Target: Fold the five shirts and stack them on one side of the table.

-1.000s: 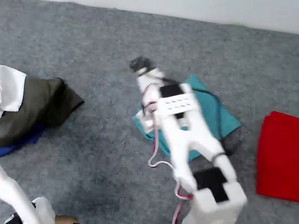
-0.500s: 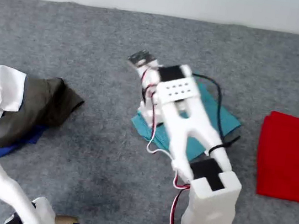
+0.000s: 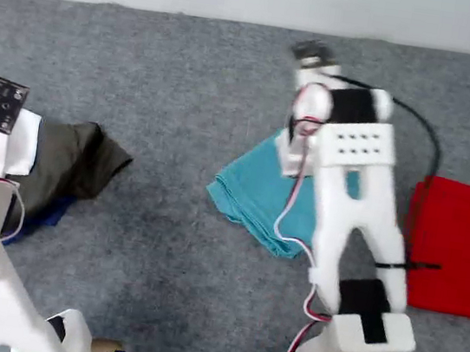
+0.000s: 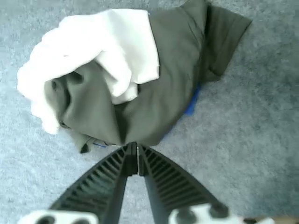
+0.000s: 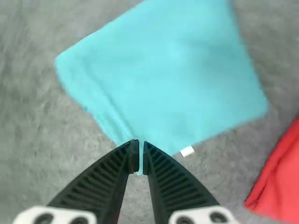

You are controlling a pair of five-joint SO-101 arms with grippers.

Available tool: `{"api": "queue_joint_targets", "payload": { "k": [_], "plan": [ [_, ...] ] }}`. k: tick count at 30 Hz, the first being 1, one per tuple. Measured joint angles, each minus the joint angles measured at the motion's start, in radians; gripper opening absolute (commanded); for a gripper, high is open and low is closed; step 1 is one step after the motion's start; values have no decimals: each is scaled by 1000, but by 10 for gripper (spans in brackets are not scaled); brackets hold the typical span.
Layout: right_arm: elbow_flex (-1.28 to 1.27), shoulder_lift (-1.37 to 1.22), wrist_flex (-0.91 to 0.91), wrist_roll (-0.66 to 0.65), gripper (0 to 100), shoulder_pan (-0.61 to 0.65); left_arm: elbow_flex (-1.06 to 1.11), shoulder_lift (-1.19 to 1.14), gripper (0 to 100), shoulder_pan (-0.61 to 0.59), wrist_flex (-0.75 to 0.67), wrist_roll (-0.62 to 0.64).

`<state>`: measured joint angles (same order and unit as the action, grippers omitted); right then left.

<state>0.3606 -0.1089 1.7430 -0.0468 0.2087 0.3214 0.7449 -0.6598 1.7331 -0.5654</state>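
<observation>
Teal shirt (image 5: 163, 79) below right claw (image 5: 138, 145) (closed)

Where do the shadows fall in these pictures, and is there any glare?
High view: soft, even light, no glare; a faint shadow lies along the edge of the olive shirt. Left wrist view: grey shading sits in the folds of the white shirt. Right wrist view: the teal shirt is evenly lit, with thin shading along its folded edge.

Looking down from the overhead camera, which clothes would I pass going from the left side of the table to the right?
White shirt → dark olive shirt → teal shirt → red shirt.
</observation>
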Motion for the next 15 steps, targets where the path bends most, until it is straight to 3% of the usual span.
{"api": "queue_joint_targets", "payload": {
  "k": [11,15],
  "plan": [
    [-72,-72,-126,445,36,-60,132,0,17,3,-49,0],
    [-72,-91,-101,520,162,-58,132,0,18,3,-66,0]
  ]
}}
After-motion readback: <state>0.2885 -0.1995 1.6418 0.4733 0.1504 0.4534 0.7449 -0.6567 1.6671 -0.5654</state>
